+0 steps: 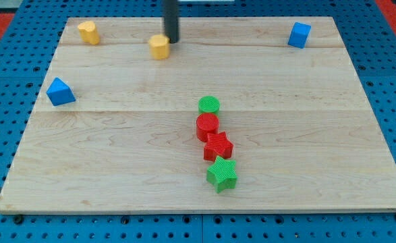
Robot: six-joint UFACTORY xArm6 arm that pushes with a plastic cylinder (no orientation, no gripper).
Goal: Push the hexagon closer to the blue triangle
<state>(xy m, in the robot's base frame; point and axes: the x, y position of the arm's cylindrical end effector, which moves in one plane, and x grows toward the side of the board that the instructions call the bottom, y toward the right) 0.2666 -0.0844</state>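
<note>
Standing at the view's top of the pale wooden surface (117, 155), my tip (173, 41) is the plain lower end of a dark rod, a hand with nothing to spread or pinch, gripping nothing; well below it toward the view's bottom runs a close chain of four blocks: a green cylinder (209, 104), a red cylinder (207, 125) touching it, a red star (218, 146) and a green star (221, 174); far to the tip's right sits a blue cube (299, 34); well to its left lies a second yellow block (88, 32), its shape unclear; none of these lies between the tip and the blue triangle (60, 92), which sits far to the left and lower; the yellow hexagon (159, 47) lies just beside the tip, to its left and slightly lower, touching or nearly so.
</note>
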